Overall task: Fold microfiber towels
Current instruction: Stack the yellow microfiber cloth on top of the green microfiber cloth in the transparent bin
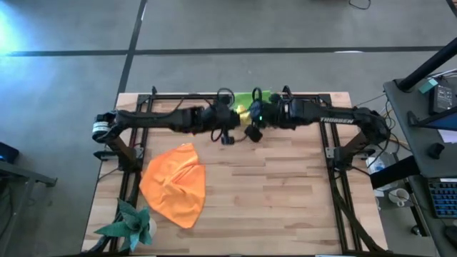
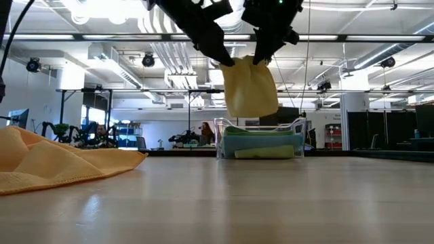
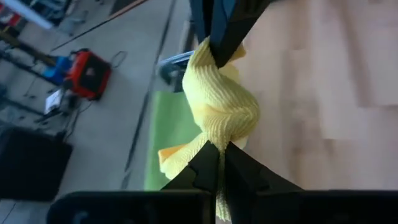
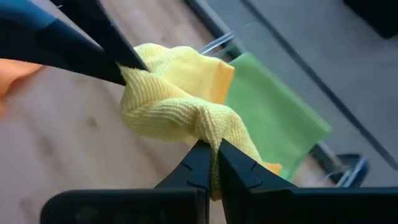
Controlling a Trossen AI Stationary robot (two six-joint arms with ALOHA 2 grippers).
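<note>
Yellow waffle-weave microfiber towel (image 2: 249,88) hangs in the air above the far middle of the pale wooden tabletop (image 1: 271,193), toward twelve o'clock on the overhead view, pinched at its top edge between both grippers. The left gripper (image 3: 217,163) is clamped shut on one bunched corner of it, and the right gripper (image 4: 212,163) is clamped shut on the neighbouring corner, so the cloth droops below them in a loose fold, clear of the wood.

Both dark arms reach in level from their sides, the left from nine o'clock and the right from three o'clock, wrists meeting almost nose to nose over the rear edge.

Just behind and under the hanging cloth sits a clear wire-framed bin (image 2: 296,139) holding a short stack of folded cloths; a lime green folded towel (image 3: 168,134) lies on top, and blue-green layers show beneath in the low view, though I cannot count them surely. One crumpled orange microfiber towel (image 1: 175,184) lies at about eight o'clock, with one teal spiky potted plant (image 1: 132,223) just beside it near the front corner.
</note>
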